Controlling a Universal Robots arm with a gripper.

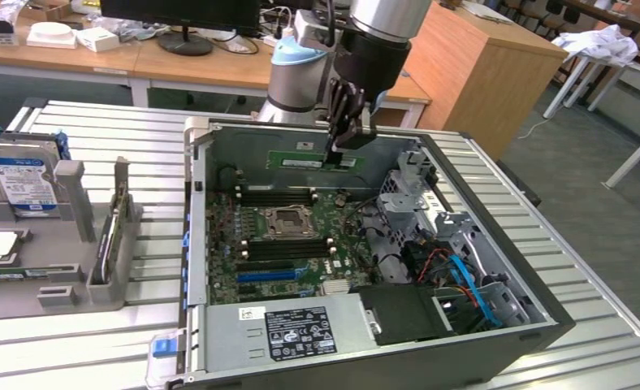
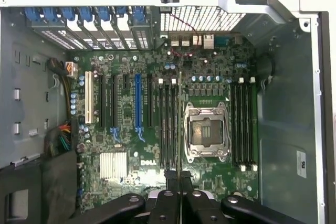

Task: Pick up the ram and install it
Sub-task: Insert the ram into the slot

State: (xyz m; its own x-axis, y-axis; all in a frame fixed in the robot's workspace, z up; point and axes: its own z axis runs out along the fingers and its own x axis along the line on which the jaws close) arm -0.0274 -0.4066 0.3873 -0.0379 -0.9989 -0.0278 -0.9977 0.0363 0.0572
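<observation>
Ram [image 2: 180, 124] is clamped in your hand [image 2: 180, 178]: the fingers are closed flat on it and nothing else is in the grip. From the wrist it appears edge-on, a thin line running out from the fingertips. Beneath it lies the green motherboard [image 2: 210, 192], and the stick's edge runs parallel to the black slots [image 2: 168, 124] just beside the processor socket [image 2: 206, 132], with the long blue slot [image 2: 137, 100] further across the board. In the exterior view, the labelled power supply [image 1: 298, 329] sits at the near end of the open computer case [image 1: 197, 244]. At the far end your hand hangs with the stick held level above the board, not seated in any slot. The arm [image 1: 385, 24] comes down from above, its wrist pointing straight down. On the slatted surface [image 1: 82, 341], well apart at the exterior view's left, a hard drive [image 1: 22, 183] stands upright in a grey holder [image 1: 71, 280].
</observation>
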